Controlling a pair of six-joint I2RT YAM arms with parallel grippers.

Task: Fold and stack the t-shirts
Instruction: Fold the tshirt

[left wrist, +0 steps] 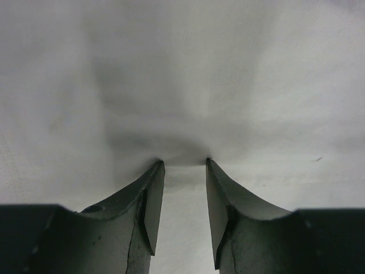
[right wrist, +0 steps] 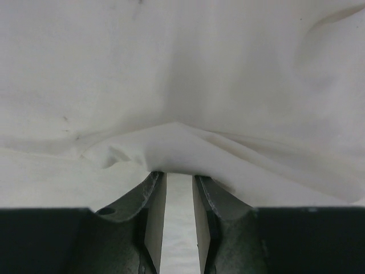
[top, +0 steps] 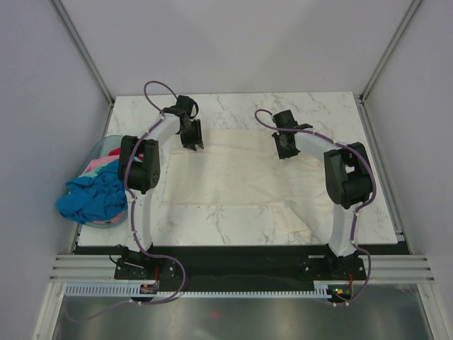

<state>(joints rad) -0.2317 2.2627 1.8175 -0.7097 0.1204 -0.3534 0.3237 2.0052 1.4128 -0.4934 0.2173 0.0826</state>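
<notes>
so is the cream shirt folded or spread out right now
Spread out. The cream shirt lies flat and wide across the marble table, one sleeve sticking out at its near right corner.

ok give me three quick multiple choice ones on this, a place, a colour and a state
1. Where is the bright blue t-shirt?
A. draped over the basket at the table's left edge
B. at the far right corner
C. on the near right edge

2. What colour is the t-shirt in mid-table?
A. red
B. cream-white
C. teal

3. That t-shirt is
A. bunched into a ball
B. hanging clear of the table
C. spread out on the table

Answers: 1 A, it spills over the basket rim on the left; 2 B, the cream-white t-shirt shows pale on the marble; 3 C, it lies wide and unfolded.
</notes>
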